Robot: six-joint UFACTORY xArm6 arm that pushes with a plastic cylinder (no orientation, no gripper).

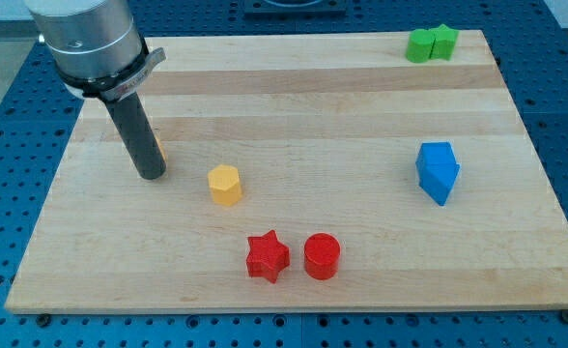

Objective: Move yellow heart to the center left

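My tip (151, 175) rests on the wooden board (294, 106) at the view's centre left. A thin yellow-orange sliver of a block (158, 147) shows at the rod's right edge; the rod hides the rest, so I cannot tell its shape. A yellow block (224, 184) with a hexagon-like top sits to the right of the tip, about a block's width of board between them. No heart shape can be made out on either.
A red star (267, 256) and a red cylinder (322, 256) sit side by side near the view's bottom. Two blue blocks (438, 171) touch each other at the right. Two green blocks (431, 43) sit at the top right corner.
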